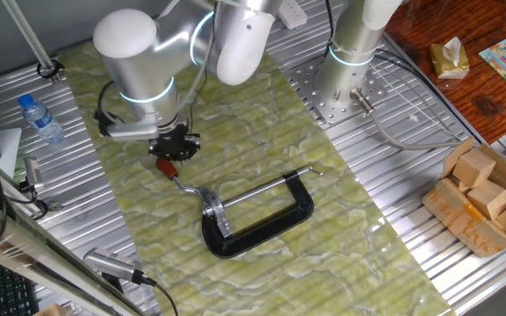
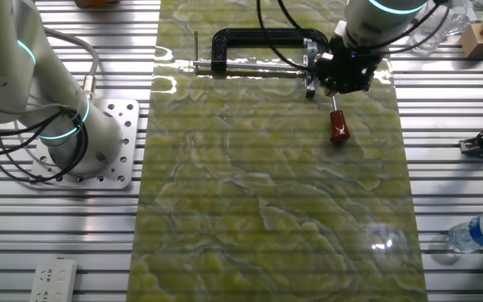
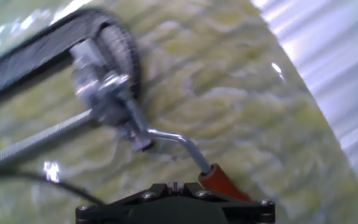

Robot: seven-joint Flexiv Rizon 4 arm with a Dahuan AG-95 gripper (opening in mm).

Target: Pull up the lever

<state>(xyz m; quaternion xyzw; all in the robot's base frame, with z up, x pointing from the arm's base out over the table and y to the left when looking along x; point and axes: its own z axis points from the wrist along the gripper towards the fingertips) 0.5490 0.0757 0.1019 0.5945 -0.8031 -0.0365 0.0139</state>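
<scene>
The lever is a thin bent silver rod (image 3: 178, 139) ending in a red-brown knob (image 3: 224, 184). It joins the silver bracket (image 3: 102, 87) of the black C-clamp (image 1: 266, 224) lying flat on the green mat. The knob (image 1: 166, 167) points away from the clamp, and the other fixed view shows it (image 2: 338, 126) lying low on the mat. My gripper (image 1: 177, 155) hovers just above the lever, between knob and bracket, also seen in the other fixed view (image 2: 345, 84). In the hand view the gripper (image 3: 174, 186) looks shut and empty, with the knob just right of it. The hand view is blurred.
The clamp's long screw rod (image 3: 30, 146) spans the frame. A water bottle (image 1: 40, 118) lies left of the mat. A box of wooden blocks (image 1: 486, 197) stands at the right. A second arm's base (image 2: 86, 143) is bolted beside the mat. A power strip (image 2: 53, 281) lies near it.
</scene>
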